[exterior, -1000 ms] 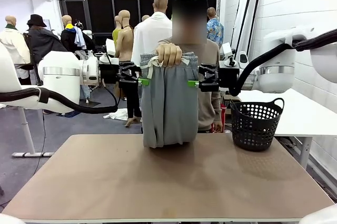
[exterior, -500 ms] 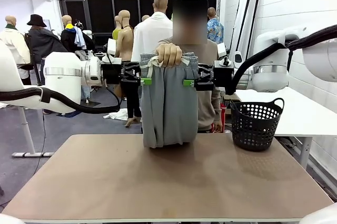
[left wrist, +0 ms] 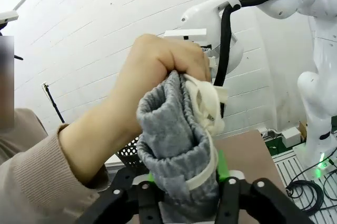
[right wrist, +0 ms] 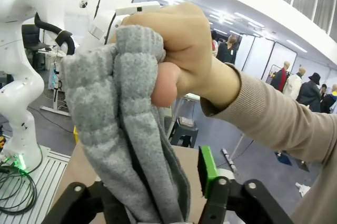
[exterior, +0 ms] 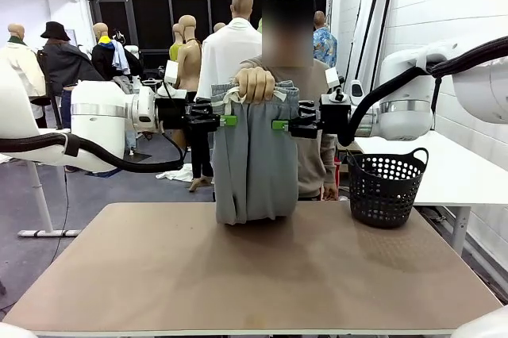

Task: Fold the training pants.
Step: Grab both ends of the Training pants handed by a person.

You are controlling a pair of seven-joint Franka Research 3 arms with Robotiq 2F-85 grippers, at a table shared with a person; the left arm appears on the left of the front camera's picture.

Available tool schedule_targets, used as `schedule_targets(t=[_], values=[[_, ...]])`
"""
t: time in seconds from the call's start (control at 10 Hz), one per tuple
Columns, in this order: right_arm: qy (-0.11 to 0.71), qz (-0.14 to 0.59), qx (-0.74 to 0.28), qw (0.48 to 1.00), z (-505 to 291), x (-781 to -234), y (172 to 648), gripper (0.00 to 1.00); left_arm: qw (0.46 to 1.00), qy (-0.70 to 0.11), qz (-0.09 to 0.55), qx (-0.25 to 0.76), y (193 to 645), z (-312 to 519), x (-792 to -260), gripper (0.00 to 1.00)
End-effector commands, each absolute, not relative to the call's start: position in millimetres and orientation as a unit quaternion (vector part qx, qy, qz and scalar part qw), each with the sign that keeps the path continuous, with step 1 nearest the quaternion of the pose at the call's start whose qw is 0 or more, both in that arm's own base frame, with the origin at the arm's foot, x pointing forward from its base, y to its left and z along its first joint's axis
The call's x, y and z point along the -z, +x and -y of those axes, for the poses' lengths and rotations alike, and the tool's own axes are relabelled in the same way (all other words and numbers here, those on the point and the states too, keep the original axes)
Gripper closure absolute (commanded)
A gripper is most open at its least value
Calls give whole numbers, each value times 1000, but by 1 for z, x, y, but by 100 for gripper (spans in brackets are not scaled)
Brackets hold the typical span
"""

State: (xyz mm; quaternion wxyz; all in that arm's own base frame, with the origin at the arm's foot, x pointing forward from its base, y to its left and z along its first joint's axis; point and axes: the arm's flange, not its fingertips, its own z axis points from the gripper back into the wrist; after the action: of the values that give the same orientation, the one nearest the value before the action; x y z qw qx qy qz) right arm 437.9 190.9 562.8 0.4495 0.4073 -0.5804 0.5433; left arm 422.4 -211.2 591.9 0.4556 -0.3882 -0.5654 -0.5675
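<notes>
1. Training pants (exterior: 254,163) hang upright over the far side of the table (exterior: 238,274). The person's hand (exterior: 255,82) holds them by the bunched waistband, and the lower end touches the tabletop.
2. Change over the last second: both arms have moved slightly inward at the sides of the cloth. The left gripper (exterior: 226,120) and right gripper (exterior: 279,124) now sit at the two side edges of the waistband, just below the hand, with narrower jaws.
3. Left wrist view: the green pads (left wrist: 221,167) sit against the gathered waistband on both sides, so this gripper looks clamped on the training pants.
4. Right wrist view: cloth lies between the jaws, with one pad (right wrist: 207,167) just beside it. I cannot tell whether it has bitten yet.
5. Judgement: this is a hand-over in progress, and folding has not begun.
6. Appearance: light grey soft jersey with a pale drawstring at the top left, hanging doubled and rounded at the bottom. A black basket (exterior: 386,187) stands apart on the right.
</notes>
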Motion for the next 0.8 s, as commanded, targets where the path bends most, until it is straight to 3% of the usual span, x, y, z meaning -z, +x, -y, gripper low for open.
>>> schedule_targets(t=[0.0,0.7], values=[[424,561,-550,450,-191,-570,443,100,478,-390,561,552,429,215,-593,100],[430,541,-563,452,-193,-578,436,100,499,-392,542,552,440,210,-577,100]])
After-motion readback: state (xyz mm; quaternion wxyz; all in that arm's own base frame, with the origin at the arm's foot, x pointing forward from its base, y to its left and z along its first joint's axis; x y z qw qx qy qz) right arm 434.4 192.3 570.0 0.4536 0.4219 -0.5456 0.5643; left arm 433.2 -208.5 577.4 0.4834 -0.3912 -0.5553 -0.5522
